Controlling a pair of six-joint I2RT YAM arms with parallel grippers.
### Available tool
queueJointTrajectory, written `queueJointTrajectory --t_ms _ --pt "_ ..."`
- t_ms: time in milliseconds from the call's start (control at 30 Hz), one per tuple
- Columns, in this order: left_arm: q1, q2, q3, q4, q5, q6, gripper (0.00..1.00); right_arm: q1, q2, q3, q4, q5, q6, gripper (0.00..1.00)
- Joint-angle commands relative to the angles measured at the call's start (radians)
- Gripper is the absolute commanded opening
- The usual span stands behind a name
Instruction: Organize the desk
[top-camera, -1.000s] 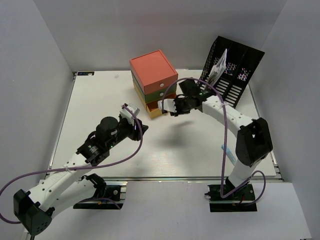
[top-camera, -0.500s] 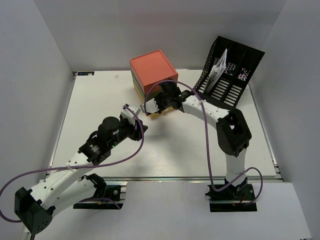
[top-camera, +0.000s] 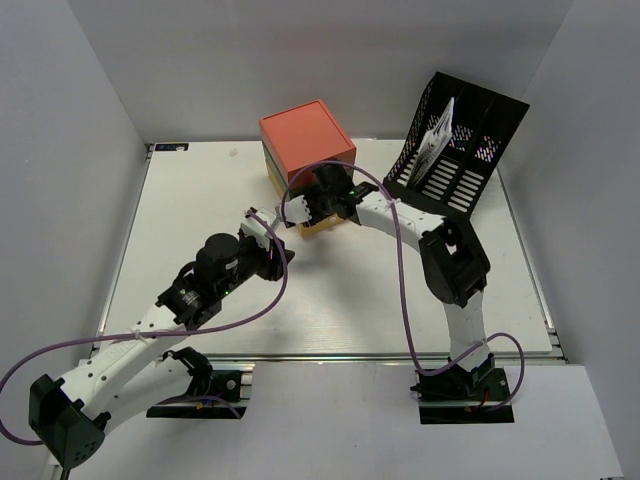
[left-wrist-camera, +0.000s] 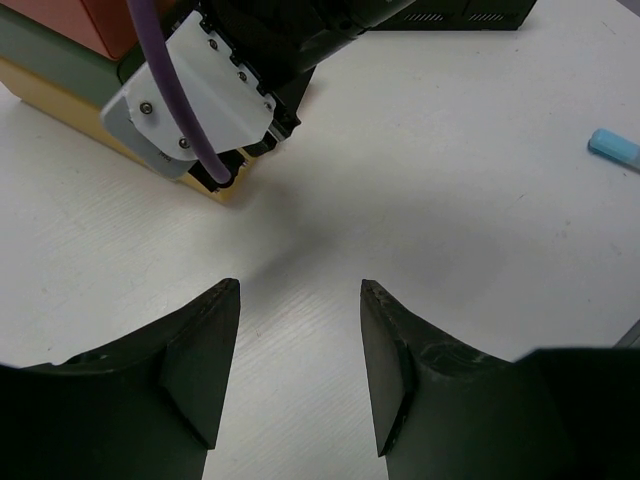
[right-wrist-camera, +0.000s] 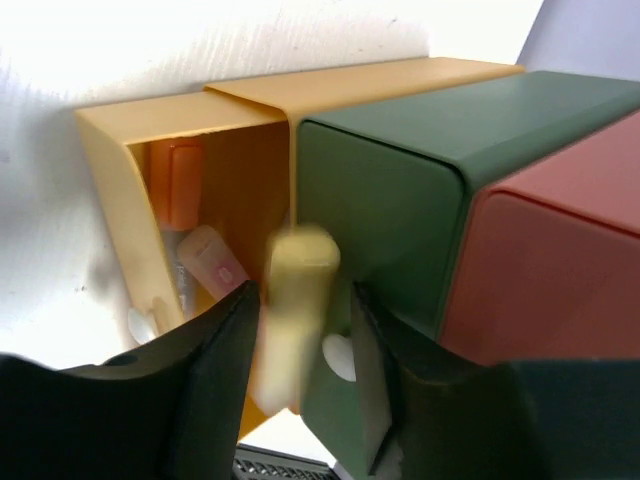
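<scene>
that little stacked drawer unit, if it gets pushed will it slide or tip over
Probably slide: the drawer unit looks squat with a broad base, on a smooth white desk. It looks like light plastic, so it may shift easily. Its yellow bottom drawer stands open, so a push there would likely close it first.

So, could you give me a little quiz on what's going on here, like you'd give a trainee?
1. True or false: the left gripper holds something.
2. Which drawer of the drawer unit stands open? A red, B green, C yellow.
3. Fill in: the small thing lying alone on the desk, in the left wrist view, is ___ in colour.
Key: 1 false, its jaws are open and empty. 2 C, the yellow drawer. 3 blue.
</scene>
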Motion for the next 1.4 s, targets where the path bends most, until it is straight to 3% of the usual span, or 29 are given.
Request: queueJointTrajectory --t_ms 0,200,233,300,333,367,400,433,600,667,800,833,867,900,933,967,1000,1033,1067,1133,1267,1367 --pt "0.005 -0.016 -0.009 0.016 -0.004 0.006 0.61 0.004 0.016 0.04 0.046 0.003 0.04 0.5" --pt "0.005 -0.024 -0.015 0.034 0.044 0.01 0.59 0.007 -0.012 0.039 0.041 -0.002 0.069 0.5" --pt "0.005 -0.033 -0.021 0.04 0.073 0.012 0.55 0.007 -0.021 0.038 0.037 -0.003 0.077 0.47" --pt "0.005 -0.044 -0.033 0.08 0.112 0.003 0.34 0.005 -0.065 0.041 0.028 -0.022 0.127 0.4" --pt "0.005 -0.053 -0.052 0.1 0.159 -0.002 0.27 -0.001 -0.085 0.043 0.008 -0.031 0.16 0.29" --pt "0.005 -0.056 -0.061 0.141 0.178 -0.031 0.21 -0.005 -0.129 0.043 0.002 -0.042 0.251 0.21" --pt "-0.005 -0.051 -0.069 0.176 0.196 -0.052 0.08 -0.019 -0.154 0.043 0.0 -0.043 0.313 0.06" --pt "-0.005 -0.042 -0.076 0.196 0.227 -0.072 0.02 -0.027 -0.203 0.041 -0.015 -0.043 0.385 0.0" --pt "-0.018 0.158 0.023 0.201 0.334 -0.197 0.0 -0.164 -0.372 -0.095 -0.08 -0.031 0.936 0.0" --pt "-0.018 0.235 0.09 0.155 0.336 -0.208 0.0 -0.212 -0.424 -0.114 -0.222 -0.069 1.029 0.0" --pt "-0.018 0.271 0.118 0.124 0.308 -0.229 0.09 -0.457 -0.464 -0.143 -0.526 -0.193 1.067 0.0" --pt "-0.006 0.269 0.117 0.126 0.305 -0.229 0.25 -0.482 -0.478 -0.155 -0.576 -0.2 1.041 0.0" --pt "-0.006 0.262 0.1 0.127 0.298 -0.238 0.32 -0.532 -0.486 -0.163 -0.669 -0.2 1.013 0.06" --pt "0.003 0.257 0.092 0.127 0.286 -0.241 0.38 -0.577 -0.492 -0.175 -0.707 -0.195 0.95 0.19" --pt "0.003 0.251 0.083 0.117 0.266 -0.241 0.56 -0.606 -0.51 -0.204 -0.762 -0.165 0.918 0.39" --pt "0.003 0.246 0.088 0.105 0.266 -0.243 0.63 -0.637 -0.522 -0.22 -0.784 -0.16 0.889 0.39" --pt "0.003 0.243 0.098 0.082 0.256 -0.244 0.68 -0.649 -0.535 -0.243 -0.798 -0.146 0.86 0.58" --pt "0.003 0.239 0.106 0.044 0.247 -0.235 0.73 -0.656 -0.564 -0.302 -0.805 -0.097 0.823 0.64" --pt "0.003 0.236 0.111 0.029 0.236 -0.232 0.74 -0.663 -0.581 -0.338 -0.808 -0.088 0.807 0.74" --pt "0.003 0.206 0.12 -0.007 0.187 -0.211 0.75 -0.662 -0.625 -0.42 -0.784 -0.014 0.772 0.78" --pt "0.003 0.141 0.12 -0.018 0.137 -0.186 0.77 -0.665 -0.677 -0.632 -0.7 0.069 0.732 0.78" --pt "0.003 0.099 0.114 -0.008 0.141 -0.186 0.77 -0.659 -0.682 -0.698 -0.68 0.08 0.73 0.74"
